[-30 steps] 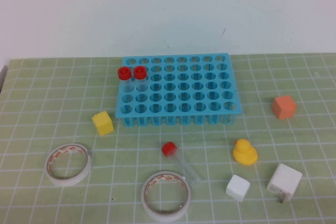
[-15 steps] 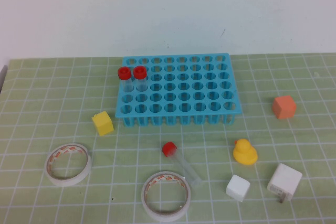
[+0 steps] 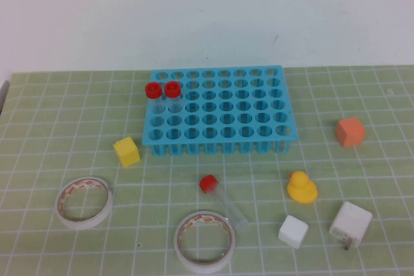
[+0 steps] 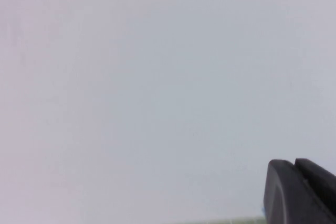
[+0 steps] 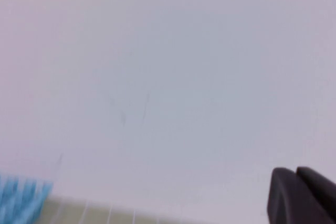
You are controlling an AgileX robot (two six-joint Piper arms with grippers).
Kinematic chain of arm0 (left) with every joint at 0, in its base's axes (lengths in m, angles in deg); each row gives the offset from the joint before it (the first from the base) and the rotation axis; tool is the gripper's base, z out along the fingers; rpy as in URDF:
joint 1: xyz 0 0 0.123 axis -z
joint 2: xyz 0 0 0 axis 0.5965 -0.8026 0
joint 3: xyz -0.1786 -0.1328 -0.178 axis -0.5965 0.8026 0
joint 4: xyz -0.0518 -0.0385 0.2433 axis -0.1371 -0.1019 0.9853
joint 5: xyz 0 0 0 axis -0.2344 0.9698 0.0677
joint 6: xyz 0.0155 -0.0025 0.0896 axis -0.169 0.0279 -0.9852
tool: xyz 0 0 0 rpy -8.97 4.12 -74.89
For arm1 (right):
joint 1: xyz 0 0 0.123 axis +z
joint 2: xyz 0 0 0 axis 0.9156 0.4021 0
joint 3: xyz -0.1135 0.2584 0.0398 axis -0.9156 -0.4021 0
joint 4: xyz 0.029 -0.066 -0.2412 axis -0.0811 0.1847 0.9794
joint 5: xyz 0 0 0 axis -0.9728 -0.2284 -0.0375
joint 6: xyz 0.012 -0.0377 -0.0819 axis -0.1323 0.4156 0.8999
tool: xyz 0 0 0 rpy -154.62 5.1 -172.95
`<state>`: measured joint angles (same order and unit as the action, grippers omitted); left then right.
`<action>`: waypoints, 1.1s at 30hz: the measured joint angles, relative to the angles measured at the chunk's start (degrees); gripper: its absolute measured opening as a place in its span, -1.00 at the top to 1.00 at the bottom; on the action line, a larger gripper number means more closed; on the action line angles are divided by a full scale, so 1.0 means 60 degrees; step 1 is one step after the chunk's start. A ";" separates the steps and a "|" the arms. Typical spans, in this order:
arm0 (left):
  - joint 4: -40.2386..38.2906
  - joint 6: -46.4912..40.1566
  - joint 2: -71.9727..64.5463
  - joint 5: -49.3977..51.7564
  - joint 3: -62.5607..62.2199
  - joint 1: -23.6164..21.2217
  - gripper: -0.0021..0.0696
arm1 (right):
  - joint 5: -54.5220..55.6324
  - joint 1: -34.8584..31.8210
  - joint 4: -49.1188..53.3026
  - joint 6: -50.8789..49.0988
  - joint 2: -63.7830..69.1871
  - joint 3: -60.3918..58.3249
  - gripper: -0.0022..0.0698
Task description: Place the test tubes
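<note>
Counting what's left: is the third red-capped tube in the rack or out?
Out: the tube lies flat on the mat, before the rack. Left gripper and right gripper, both shut, face the wall, away from it.

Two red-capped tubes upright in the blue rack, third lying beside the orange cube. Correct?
No. High view: the third tube lies beside the near tape roll, far from the orange cube. Two tubes upright in the blue rack holds. Left pincer and right pincer shut, showing only in their wrist views.
</note>
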<state>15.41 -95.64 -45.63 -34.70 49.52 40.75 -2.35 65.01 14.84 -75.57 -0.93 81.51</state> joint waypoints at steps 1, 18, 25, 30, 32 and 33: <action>0.0000 0.0000 0.0000 -0.0308 0.0000 0.0000 0.95 | 0.0487 0.0000 0.0000 -0.0003 0.0000 0.0000 0.94; -0.0034 0.0056 0.0000 -0.2047 0.0000 0.0000 0.95 | 0.3210 0.0000 -0.2264 -0.0001 0.0000 0.0000 0.94; 0.0214 -0.1155 0.0000 -0.0695 -0.1180 0.0000 0.95 | 0.4294 0.0000 -0.3136 0.0437 0.0000 0.0000 0.94; 0.0195 -0.2095 -0.0242 0.1298 -0.2996 0.0000 0.95 | 0.4266 0.0000 -0.3075 0.0381 0.0000 0.0346 0.94; 0.0177 -0.2141 -0.0609 0.1876 -0.3499 0.0000 0.95 | 0.3036 0.0000 -0.3033 0.0377 0.0000 0.0993 0.94; 0.0156 -0.2165 -0.0836 0.2070 -0.3708 0.0000 0.95 | 0.2297 0.0000 -0.3022 0.0475 0.0000 0.1416 0.94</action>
<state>16.35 -108.63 -50.65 -22.28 27.27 40.75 11.42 65.01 -3.29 -72.73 -0.93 90.01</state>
